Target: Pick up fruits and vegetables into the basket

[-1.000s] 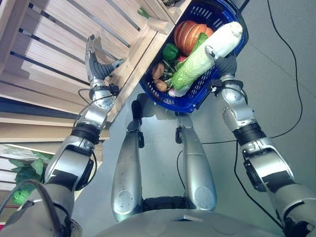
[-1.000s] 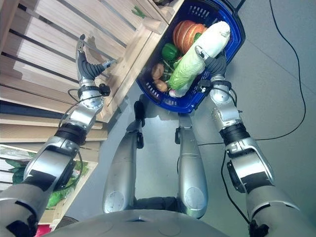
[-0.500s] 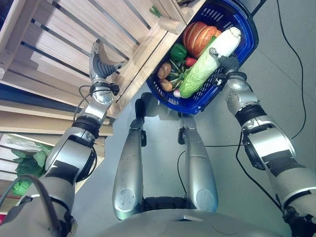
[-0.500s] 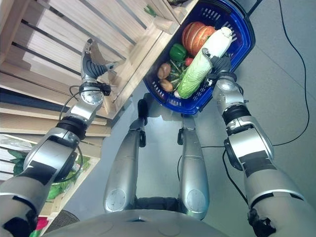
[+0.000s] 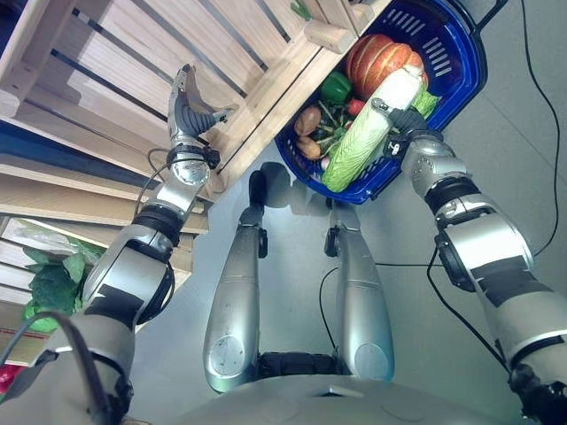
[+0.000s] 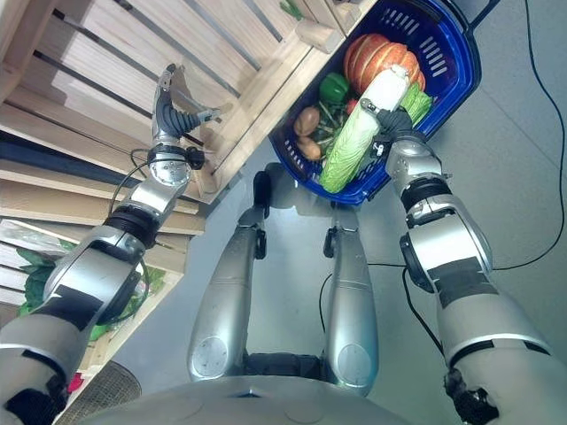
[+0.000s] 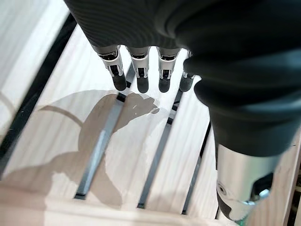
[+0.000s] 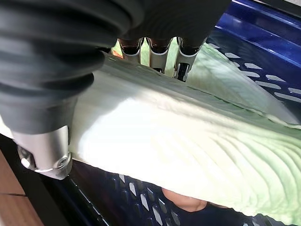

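**Now: settling the cabbage into the basket**

Carefully here. Right hand [image 5: 400, 119], upper right of the frame, clamped round the pale stem end of a long napa cabbage [image 5: 363, 142], leafy end slanting down over the near rim of the blue basket [image 5: 461, 75]. Better to lower the stem end further inside, beside the pumpkin [image 5: 381, 57] and green pepper [image 5: 335, 86], before loosening the fingers. Left hand [image 5: 189, 111], upper left, fingers straight, empty, over the slatted wooden shelf [image 5: 106, 80].

Blue basket [image 5: 461, 84] rim cut off above
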Robot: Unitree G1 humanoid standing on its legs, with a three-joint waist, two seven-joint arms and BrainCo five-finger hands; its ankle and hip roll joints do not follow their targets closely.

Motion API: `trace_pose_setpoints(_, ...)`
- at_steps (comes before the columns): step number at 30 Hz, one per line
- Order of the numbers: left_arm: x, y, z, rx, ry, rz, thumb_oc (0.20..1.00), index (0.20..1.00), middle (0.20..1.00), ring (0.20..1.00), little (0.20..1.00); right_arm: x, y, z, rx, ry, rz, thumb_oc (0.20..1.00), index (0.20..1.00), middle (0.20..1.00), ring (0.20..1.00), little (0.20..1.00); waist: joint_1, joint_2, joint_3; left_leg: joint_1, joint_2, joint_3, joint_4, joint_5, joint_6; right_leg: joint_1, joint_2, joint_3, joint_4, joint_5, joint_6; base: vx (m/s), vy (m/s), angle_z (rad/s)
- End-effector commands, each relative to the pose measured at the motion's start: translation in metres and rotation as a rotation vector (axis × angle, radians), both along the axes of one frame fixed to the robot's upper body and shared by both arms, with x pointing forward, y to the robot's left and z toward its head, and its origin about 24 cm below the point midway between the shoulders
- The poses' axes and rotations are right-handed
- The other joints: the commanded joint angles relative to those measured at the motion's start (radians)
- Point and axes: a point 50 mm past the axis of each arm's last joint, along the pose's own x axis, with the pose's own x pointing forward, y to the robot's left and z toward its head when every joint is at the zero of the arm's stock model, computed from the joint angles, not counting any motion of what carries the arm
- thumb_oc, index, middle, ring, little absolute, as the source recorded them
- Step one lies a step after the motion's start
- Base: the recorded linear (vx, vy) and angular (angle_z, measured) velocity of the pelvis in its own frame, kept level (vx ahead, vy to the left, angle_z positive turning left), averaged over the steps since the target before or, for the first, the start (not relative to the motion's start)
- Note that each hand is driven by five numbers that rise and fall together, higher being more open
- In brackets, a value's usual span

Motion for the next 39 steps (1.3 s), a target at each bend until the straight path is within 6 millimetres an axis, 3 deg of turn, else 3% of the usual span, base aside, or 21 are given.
trace_pose_setpoints(1, 0.0, -0.009, 0.01, -0.063, -0.08, -0.011, 1.0, 1.0, 1.0, 1.0, 1.0, -0.003, -0.02, 0.001, -0.026, 0.025, -0.046, 1.0, 1.0, 1.0, 1.0, 1.0, 0.001, 0.091, -0.027, -0.005, -0.046, -0.009, -0.05, 0.026, 0.007, 0.014, 0.042, -0.077, 0.177, -0.171, 0.03, 0.0, 0.0, 0.0)
trace_pose_setpoints(20, -0.001, -0.01, 0.012, -0.075, -0.098, 0.0, 1.0, 1.0, 1.0, 1.0, 1.0, -0.004, -0.024, 0.003, -0.065, 0.039, -0.074, 1.0, 1.0, 1.0, 1.0, 1.0, 0.0, 0.086, -0.027, -0.002, -0.048, -0.011, -0.046, 0.024, 0.01, 0.015, 0.051, -0.068, 0.177, -0.169, 0.028, 0.0, 0.0, 0.0)
trace_pose_setpoints(26, -0.005, -0.011, 0.01, -0.091, -0.122, -0.035, 1.0, 1.0, 1.0, 1.0, 1.0, -0.002, -0.022, 0.015, -0.173, -0.102, -0.085, 1.0, 1.0, 1.0, 1.0, 1.0, -0.003, 0.083, -0.027, 0.027, -0.053, -0.015, -0.048, 0.014, 0.012, 0.044, 0.055, -0.06, 0.168, -0.171, 0.027, -0.01, 0.018, 0.0)
trace_pose_setpoints(33, -0.009, -0.006, 0.01, -0.058, -0.132, -0.035, 1.0, 1.0, 1.0, 1.0, 1.0, -0.005, -0.016, 0.014, -0.255, -0.208, -0.068, 1.0, 1.0, 1.0, 1.0, 1.0, -0.009, 0.068, -0.027, 0.119, -0.049, -0.014, -0.102, 0.021, 0.012, 0.129, 0.047, -0.059, 0.107, -0.15, 0.038, -0.04, 0.019, 0.0)
trace_pose_setpoints(39, -0.02, 0.015, -0.018, -0.014, -0.045, -0.012, 1.0, 1.0, 1.0, 1.0, 1.0, -0.022, -0.022, -0.014, -0.331, -0.234, -0.074, 1.0, 1.0, 1.0, 1.0, 1.0, -0.022, 0.049, -0.028, 0.321, -0.035, -0.007, -0.189, 0.022, 0.007, 0.329, 0.022, -0.058, 0.012, -0.138, 0.055, -0.01, 0.054, -0.03)
